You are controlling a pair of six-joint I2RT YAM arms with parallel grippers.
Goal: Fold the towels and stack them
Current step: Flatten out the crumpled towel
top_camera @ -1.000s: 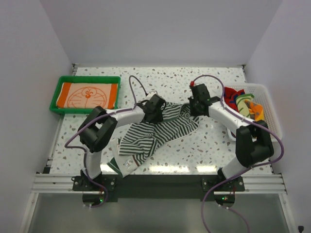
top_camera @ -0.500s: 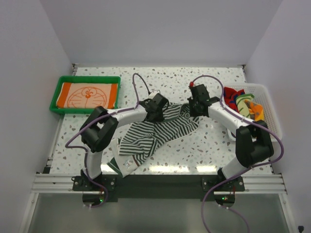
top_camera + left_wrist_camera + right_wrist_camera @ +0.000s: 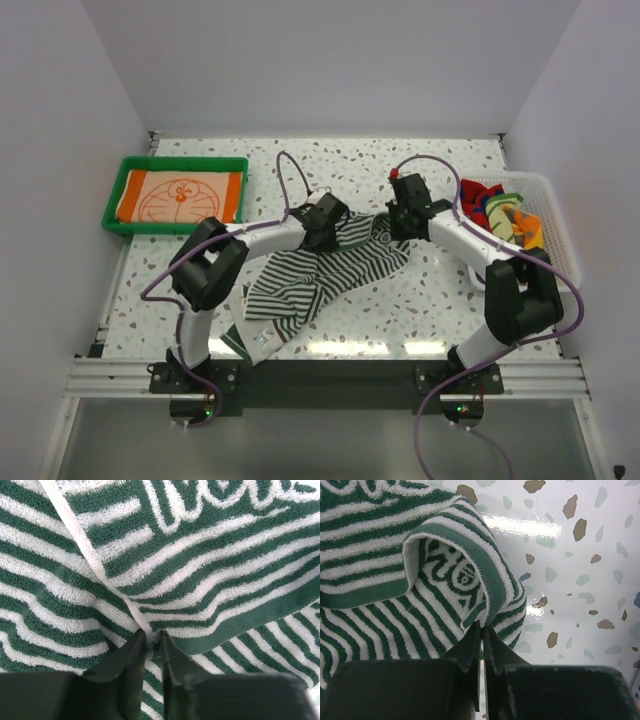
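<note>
The striped towel [image 3: 320, 275], dark green and white, lies rumpled across the middle of the table and hangs over its near edge. My left gripper [image 3: 328, 222] is closing on a white seam of the towel's far part; the seam shows in the left wrist view [image 3: 152, 642], with the towel [image 3: 200, 555] filling it. My right gripper [image 3: 400, 222] is shut on the towel's folded-over right corner, seen in the right wrist view [image 3: 481, 625] with the towel [image 3: 395, 555] on its left. An orange towel with a cartoon drawing [image 3: 182, 196] lies flat in the green tray [image 3: 112, 200].
A white mesh basket [image 3: 552, 215] at the right edge holds a heap of coloured towels [image 3: 505, 212], red, green and orange. Speckled tabletop [image 3: 580, 570] shows to the right of the towel corner. White walls close in the left, back and right.
My left gripper has shifted slightly right and away along the towel's far edge. The right gripper and the towel have barely moved.
</note>
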